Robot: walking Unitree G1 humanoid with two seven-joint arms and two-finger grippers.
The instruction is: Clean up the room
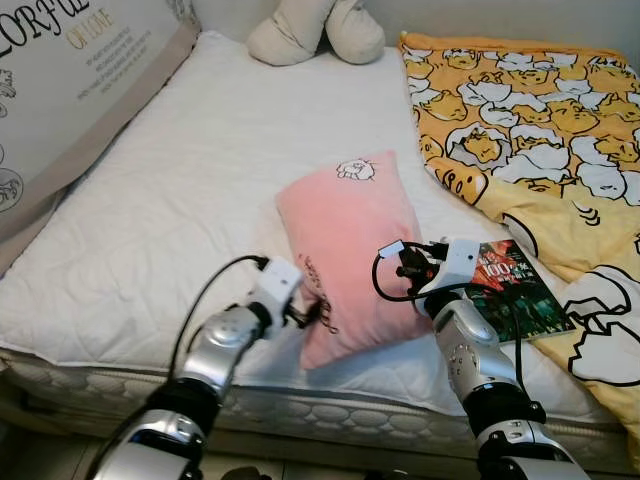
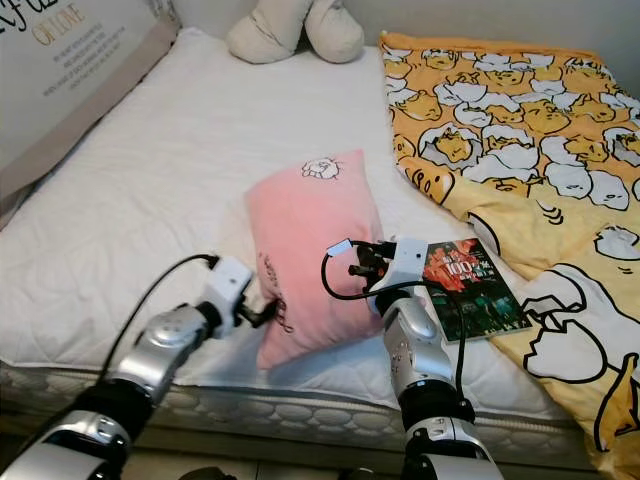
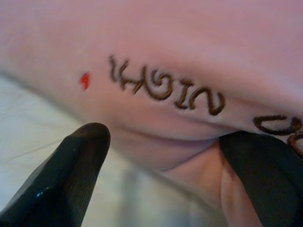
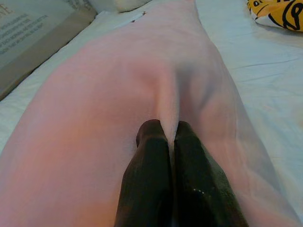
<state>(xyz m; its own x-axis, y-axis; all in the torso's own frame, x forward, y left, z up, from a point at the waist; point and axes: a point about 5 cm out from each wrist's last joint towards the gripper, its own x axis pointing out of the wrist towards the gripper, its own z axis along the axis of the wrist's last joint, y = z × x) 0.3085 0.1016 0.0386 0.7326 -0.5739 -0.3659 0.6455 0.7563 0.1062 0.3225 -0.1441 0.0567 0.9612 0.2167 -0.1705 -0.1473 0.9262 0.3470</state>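
**Both grippers on the pink pillow at the near edge of the bed**

I see the pink pillow (image 1: 347, 255) lying on the white mattress cover (image 1: 180, 200), close to the near edge of the bed, its long axis running away from me. A small cartoon patch sits near its far end, and brown embroidered lettering (image 3: 165, 90) runs along its left side.

My left gripper (image 1: 312, 312) is at the pillow's near left edge. In the left wrist view its fingers (image 3: 71, 175) are spread, one black tip resting over the sheet and the other against the pillow's underside fold, with pink fabric bulging between them.

My right gripper (image 4: 169, 137) is on the pillow's right side. In the right wrist view its fingers are pressed together, pinching a raised crease of the pink cover between the tips.

Just right of my right arm lies a book (image 1: 515, 290) with a dark cover, flat on the bed and partly on the edge of the yellow cartoon-print blanket (image 1: 530, 130). A cream plush toy (image 1: 315, 30) rests at the far end of the bed, and a large printed cushion (image 1: 70, 80) leans along the left side.
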